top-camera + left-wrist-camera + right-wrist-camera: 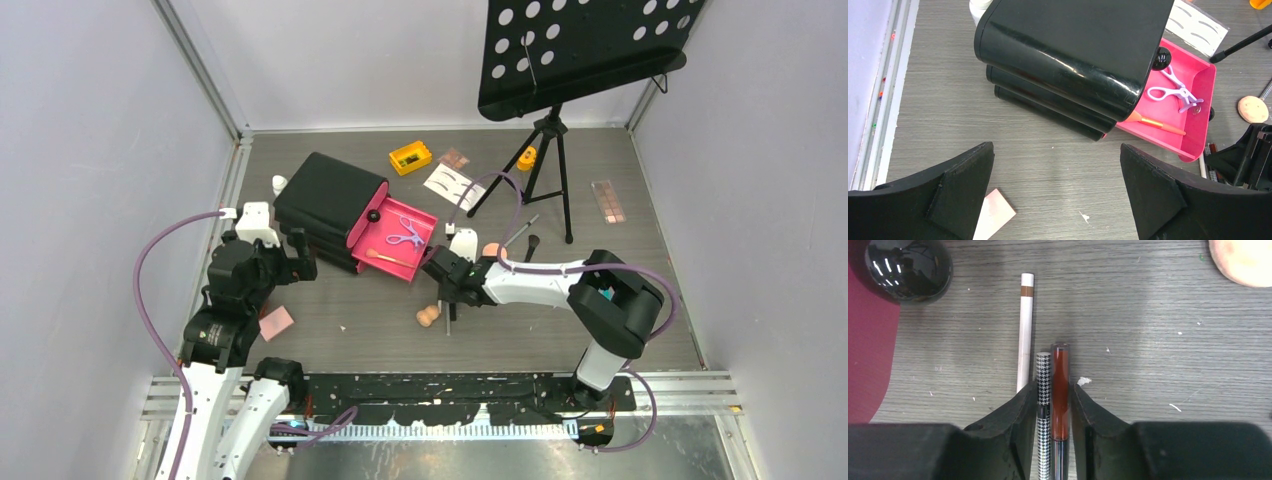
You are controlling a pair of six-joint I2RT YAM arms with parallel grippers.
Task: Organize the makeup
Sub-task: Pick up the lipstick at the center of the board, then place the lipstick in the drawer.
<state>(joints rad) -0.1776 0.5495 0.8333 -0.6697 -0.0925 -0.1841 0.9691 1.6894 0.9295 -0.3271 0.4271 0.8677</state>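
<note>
My right gripper is shut on two thin sticks side by side, a houndstooth pencil and a red lip gloss tube, low over the table. A white pencil lies just left of them. My left gripper is open and empty in front of the black chest, with a pale pink card under its left finger. The open pink drawer holds lilac scissors and an orange brush. Peach sponges lie near the right gripper.
The music stand's tripod stands at the back right. Behind the drawer lie a yellow box, a white eyebrow card and a brown palette; another palette is far right. A white bottle stands behind the chest.
</note>
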